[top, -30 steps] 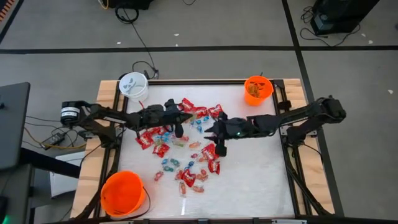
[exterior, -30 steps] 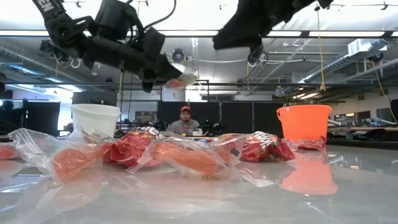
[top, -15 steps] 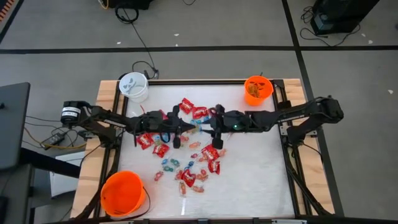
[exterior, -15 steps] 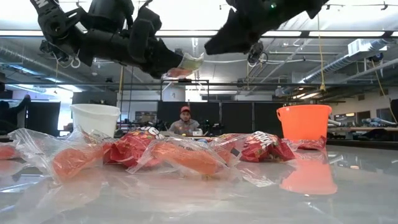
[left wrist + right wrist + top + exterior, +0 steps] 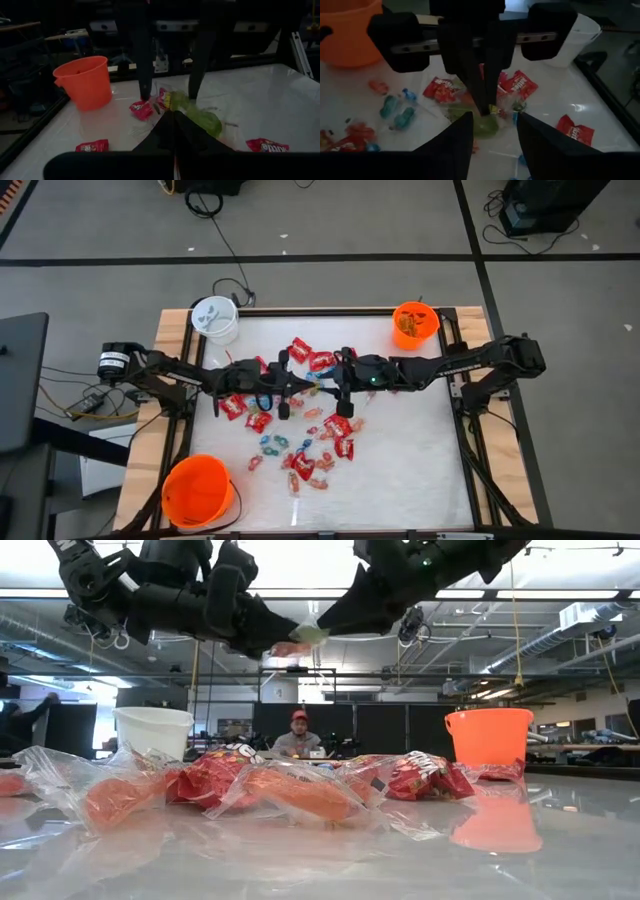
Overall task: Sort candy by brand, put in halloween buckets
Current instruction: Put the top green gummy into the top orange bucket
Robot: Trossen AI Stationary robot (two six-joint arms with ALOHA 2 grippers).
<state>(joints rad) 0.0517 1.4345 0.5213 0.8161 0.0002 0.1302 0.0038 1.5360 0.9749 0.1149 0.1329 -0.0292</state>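
Note:
Above the candy pile (image 5: 300,425) my left gripper (image 5: 304,384) is shut on a green clear-wrapped candy (image 5: 200,119), held high over the table. My right gripper (image 5: 492,131) faces it from the right, open, one finger on each side of the candy; whether they touch it I cannot tell. The left wrist view shows those fingers (image 5: 142,75) standing upright beyond the candy. The white bucket (image 5: 214,318) stands at the far left corner, the small orange bucket (image 5: 414,323) at the far right, and the larger orange bucket (image 5: 197,490) at the near left. My left gripper pinches the green candy by its wrapper end (image 5: 178,113) between its two shut fingers. The fingers come nearly level from the table's left. The candy sticks out past the fingertips (image 5: 300,638), lifted clear of the pile and the table.
Red packets, blue-wrapped pieces and clear-wrapped sweets lie scattered over the table's middle (image 5: 300,790). The small orange bucket holds some candy. The table's right half (image 5: 420,440) has open surface. A person (image 5: 297,738) sits far behind the table.
My right gripper has gone toward the table's left and far edge and sunk, ending with its fingers around the held candy. My left gripper has swung a little toward the near edge and rolled, carrying the candy slightly upward.

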